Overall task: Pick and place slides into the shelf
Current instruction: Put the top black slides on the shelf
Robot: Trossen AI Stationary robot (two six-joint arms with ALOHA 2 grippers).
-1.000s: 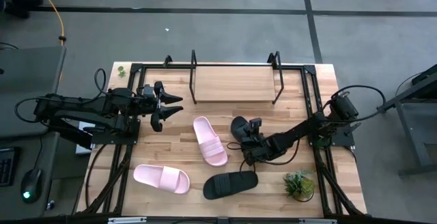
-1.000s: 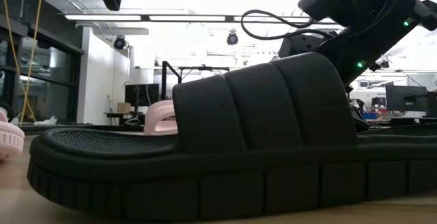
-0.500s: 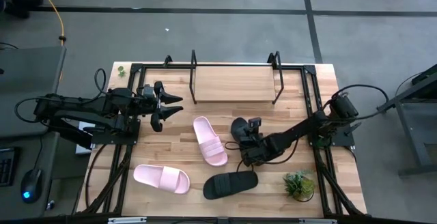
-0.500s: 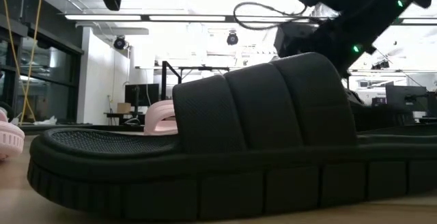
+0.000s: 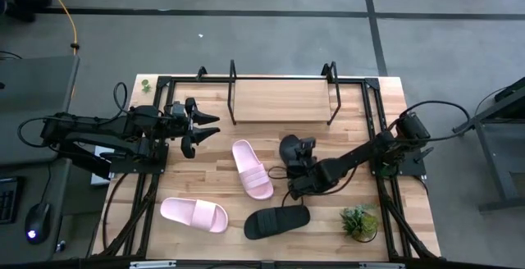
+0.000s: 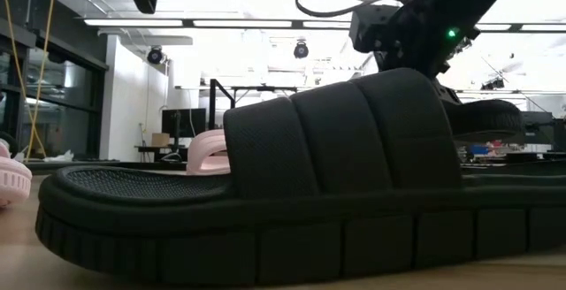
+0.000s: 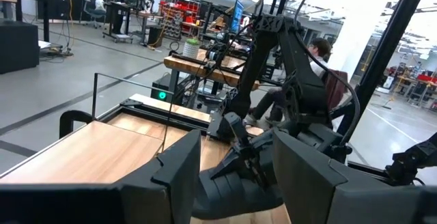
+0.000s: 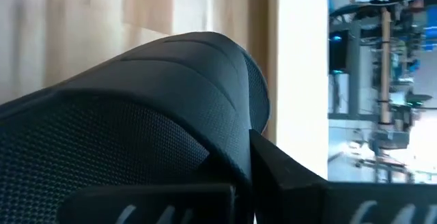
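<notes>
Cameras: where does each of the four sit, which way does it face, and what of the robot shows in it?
High view: overhead, straight down on the table, the shelf and both arms.
Low view: at table-top height, level across; a black slide fills it, right arm above.
Left wrist view: looks past the left gripper's open fingers toward the right arm.
Right wrist view: close on the black slide that the right gripper holds.
Shared: the high view and the left wrist view both show that held slide.

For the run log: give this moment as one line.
right tool: shut on black slide | left tool: open, waiting | shelf: no slides
</notes>
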